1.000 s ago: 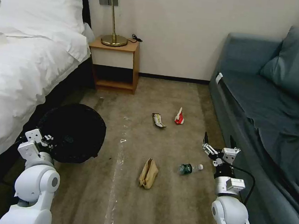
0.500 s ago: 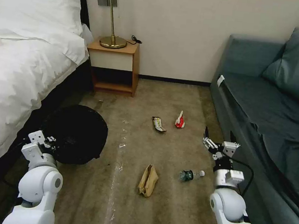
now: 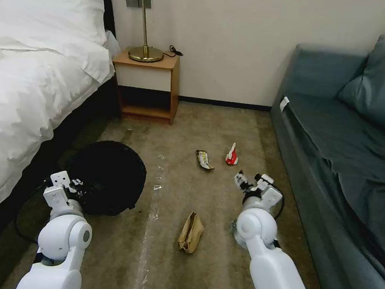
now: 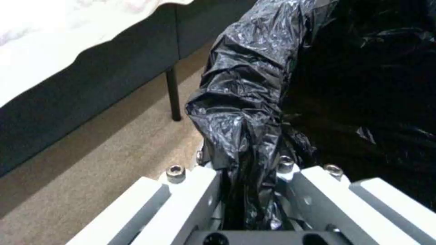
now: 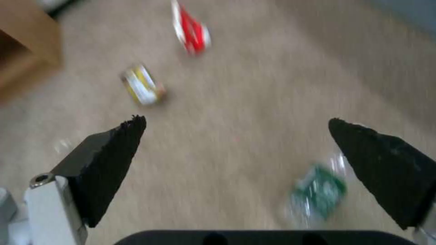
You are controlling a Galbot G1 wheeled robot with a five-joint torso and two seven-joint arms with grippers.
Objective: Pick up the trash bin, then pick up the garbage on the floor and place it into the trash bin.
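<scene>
The right hand (image 3: 249, 181) is held with its fingers spread wide over bare carpet, just beyond the clear bottle (image 5: 318, 192) with the green label, which lies near the robot on the right side of the floor. The bottle is judged the nearest target; a good grasp would be made by lowering the hand until the bottle's body sits squarely between the fingers, across its narrow width, before closing. The flat yellow-and-white wrapper (image 3: 204, 159) and the red-and-white wrapper (image 3: 231, 154) lie farther off, near each other; the crumpled paper bag (image 3: 191, 232) lies to the left of the bottle.

The left hand (image 4: 247, 190) is closed on a gathered fold of the black liner at the rim of the trash bin (image 3: 107, 177), which is held at the near left, beside the bed (image 3: 19, 100). The bin's mouth is best kept level and clear of the bed frame.

Open carpet is left between bed and sofa (image 3: 346, 145); the sofa's front edge runs close along the right arm, and the nightstand (image 3: 148, 83) closes the far end.
</scene>
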